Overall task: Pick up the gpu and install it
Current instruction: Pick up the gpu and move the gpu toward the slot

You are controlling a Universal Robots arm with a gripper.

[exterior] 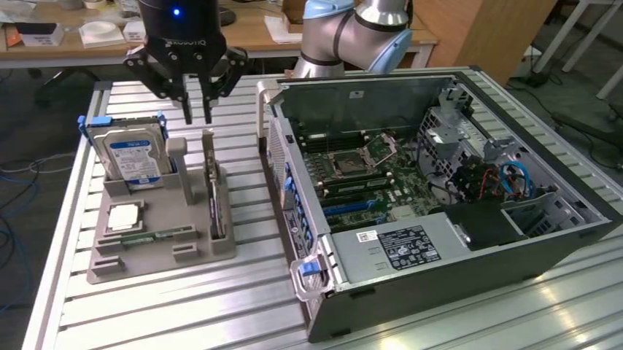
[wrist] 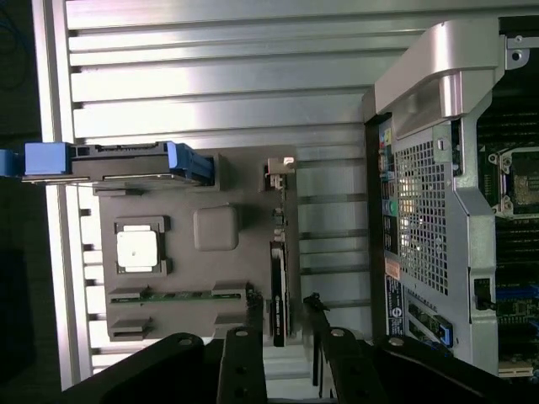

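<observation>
The gpu (exterior: pixel 213 191) is a thin dark card standing on edge in a slot of the grey holder (exterior: pixel 156 255), on the side nearest the computer case. In the wrist view the gpu (wrist: pixel 278 290) shows edge-on, with its silver bracket (wrist: pixel 279 165) at one end. My gripper (exterior: pixel 195 117) hangs part open above the holder, over the card's middle and apart from it. Nothing is between its fingers (exterior: pixel 184 109). In the wrist view my gripper (wrist: pixel 283 358) straddles the line of the card from above.
An open computer case (exterior: pixel 322 95) lies at the exterior view's right, motherboard (exterior: pixel 365 171) exposed. The holder also carries a hard drive with a blue label (exterior: pixel 131 155), a processor (exterior: pixel 125 216) and a green memory stick (exterior: pixel 160 235). All of it rests on a slatted aluminium table (exterior: pixel 195 306).
</observation>
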